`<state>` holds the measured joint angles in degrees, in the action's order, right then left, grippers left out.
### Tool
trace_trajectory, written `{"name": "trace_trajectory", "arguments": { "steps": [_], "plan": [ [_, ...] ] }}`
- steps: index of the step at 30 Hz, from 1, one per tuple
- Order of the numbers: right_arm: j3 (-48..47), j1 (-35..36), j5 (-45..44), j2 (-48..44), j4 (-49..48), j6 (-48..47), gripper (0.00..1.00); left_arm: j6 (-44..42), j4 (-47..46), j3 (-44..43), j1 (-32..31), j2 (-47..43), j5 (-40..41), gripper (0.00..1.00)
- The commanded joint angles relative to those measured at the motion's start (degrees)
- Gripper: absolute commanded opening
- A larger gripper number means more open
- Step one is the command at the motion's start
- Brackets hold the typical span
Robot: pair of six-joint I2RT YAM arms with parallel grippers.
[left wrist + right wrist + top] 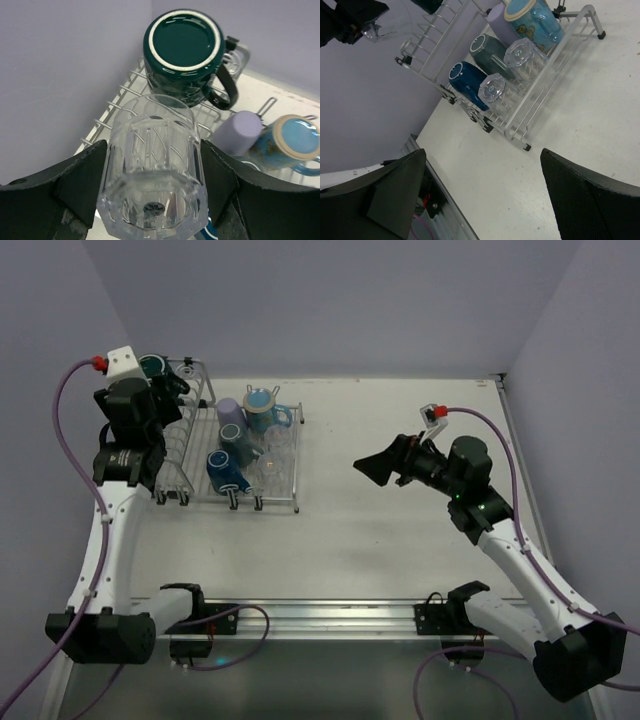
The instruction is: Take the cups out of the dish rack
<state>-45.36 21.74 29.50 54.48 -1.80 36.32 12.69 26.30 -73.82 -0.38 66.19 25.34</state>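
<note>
The silver wire dish rack (290,502) stands at the table's left. My left gripper (173,388) is shut on a clear ribbed glass (150,150) and holds it over the rack's tall back-left section, next to an upturned dark teal mug (184,50). On the flat grid lie a lavender cup (231,415), a light blue mug with a cream rim (263,408), a blue mug (222,468), a teal cup (492,52) and two clear glasses (492,87). My right gripper (375,468) is open and empty, above the bare table right of the rack.
Purple walls close the table at the back and both sides. A metal rail (330,615) with the arm bases runs along the near edge. The rack's black feet (526,147) rest on the white table (580,115).
</note>
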Motion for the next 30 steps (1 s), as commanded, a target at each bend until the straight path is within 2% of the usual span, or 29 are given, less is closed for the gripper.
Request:
{"name": "trace_trajectory", "arguments": {
  "steps": [1,3,4,7,9,10,11,12,15,20,25,30],
  "plan": [
    [-1.48,1.02,-0.93,-0.51,-2.58,1.03,0.98,1.81,0.68,0.43,0.38,-7.37,-8.42,0.44],
    [-0.52,1.55,-1.37,-0.95,-4.43,3.66,0.97,4.35,0.68,1.22,0.38,-9.41,-14.33,0.44],
    [-0.08,1.82,-1.28,-1.21,-7.31,4.89,0.96,6.89,0.42,1.49,0.38,-11.16,-20.97,0.44],
    [1.07,2.96,-0.84,-0.69,-13.02,9.64,0.91,9.46,-2.75,3.16,0.12,-13.19,-30.15,0.43],
    [0.02,4.36,-0.76,0.36,-13.93,11.23,0.91,8.06,-2.49,2.98,0.03,-13.55,-27.47,0.38],
    [-0.60,4.89,-0.84,1.67,-13.49,10.97,0.91,6.40,-2.31,3.33,0.03,-13.72,-19.97,0.34],
    [-1.12,5.94,-1.10,2.29,-13.05,10.80,0.91,5.78,-1.88,3.68,0.03,-13.55,-17.46,0.26],
    [-1.91,6.47,-1.72,2.73,-12.79,10.62,0.91,5.60,-1.09,3.60,0.03,-13.29,-16.30,0.25],
    [-3.59,8.41,-2.86,4.84,-12.35,9.83,0.92,7.17,-3.97,4.92,-0.06,-13.98,-22.86,0.21],
    [-8.24,11.57,-1.82,9.58,-13.75,8.16,0.92,11.39,-5.47,4.20,-0.49,-12.93,-38.24,0.13],
    [-12.46,11.75,5.38,13.72,-18.23,7.99,0.93,16.30,-10.57,6.84,-1.81,-12.85,-51.06,0.11],
    [-18.88,10.96,13.82,17.58,-16.13,2.02,0.94,20.18,-16.98,11.41,-5.58,-12.23,-61.00,0.10]
  ]
}}
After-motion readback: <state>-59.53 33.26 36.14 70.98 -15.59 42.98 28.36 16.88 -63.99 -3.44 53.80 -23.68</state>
